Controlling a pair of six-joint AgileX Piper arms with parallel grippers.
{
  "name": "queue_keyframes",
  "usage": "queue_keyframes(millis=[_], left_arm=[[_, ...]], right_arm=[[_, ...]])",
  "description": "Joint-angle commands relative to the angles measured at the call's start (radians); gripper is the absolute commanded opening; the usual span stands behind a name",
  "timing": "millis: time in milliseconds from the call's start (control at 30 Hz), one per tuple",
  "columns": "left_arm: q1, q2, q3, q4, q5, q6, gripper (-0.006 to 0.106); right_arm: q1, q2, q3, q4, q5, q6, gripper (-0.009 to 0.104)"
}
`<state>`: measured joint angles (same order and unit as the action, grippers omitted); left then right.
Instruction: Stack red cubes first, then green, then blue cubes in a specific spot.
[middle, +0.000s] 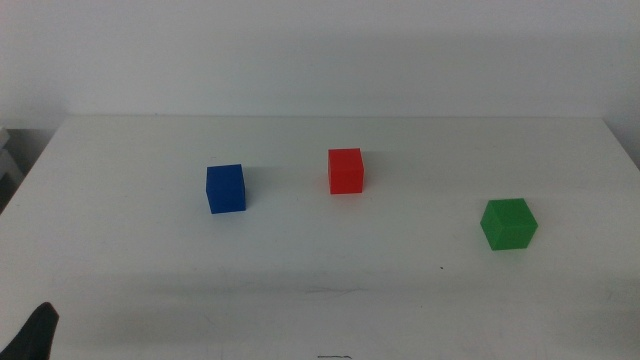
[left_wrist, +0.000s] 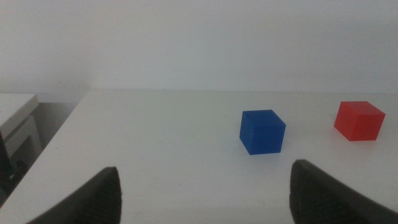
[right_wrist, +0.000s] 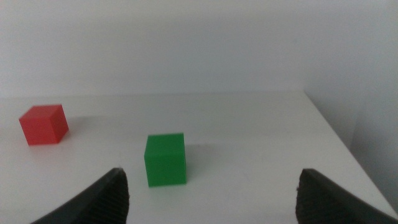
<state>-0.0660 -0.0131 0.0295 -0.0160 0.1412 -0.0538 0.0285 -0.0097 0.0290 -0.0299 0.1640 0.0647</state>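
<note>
Three cubes stand apart on the white table, none stacked. The blue cube is at the left, the red cube in the middle and a bit farther back, the green cube at the right. My left gripper hangs open and empty, well short of the blue cube, with the red cube off to the side. My right gripper is open and empty too, short of the green cube, the red cube beyond. Nothing marks the specific spot.
The white table runs back to a white wall. Its left edge drops off beside a low white shelf, and its right edge shows in the right wrist view. A dark tip of the left arm sits at the bottom-left corner.
</note>
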Motion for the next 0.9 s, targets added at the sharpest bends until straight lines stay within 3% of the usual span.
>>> queue_keyframes(millis=[0,300,433,667,867], left_arm=[[-0.001,-0.02,-0.003,-0.003,-0.077,-0.004,0.091],[-0.001,-0.02,-0.003,-0.003,-0.077,-0.004,0.091],[-0.001,-0.02,-0.003,-0.003,-0.077,-0.004,0.091],[-0.001,-0.02,-0.003,-0.003,-0.077,-0.004,0.091],[-0.001,-0.02,-0.003,-0.003,-0.077,-0.004,0.091]], right_arm=[[-0.008,-0.023,-0.018,-0.008,-0.111,-0.012,0.085],[-0.008,0.111,-0.144,0.045,-0.059,0.015,0.085],[-0.008,0.323,-0.325,0.041,0.114,0.009,0.085],[-0.002,0.685,-0.684,0.067,0.555,-0.012,0.085],[-0.002,0.85,-0.76,0.074,0.572,-0.012,0.085]])
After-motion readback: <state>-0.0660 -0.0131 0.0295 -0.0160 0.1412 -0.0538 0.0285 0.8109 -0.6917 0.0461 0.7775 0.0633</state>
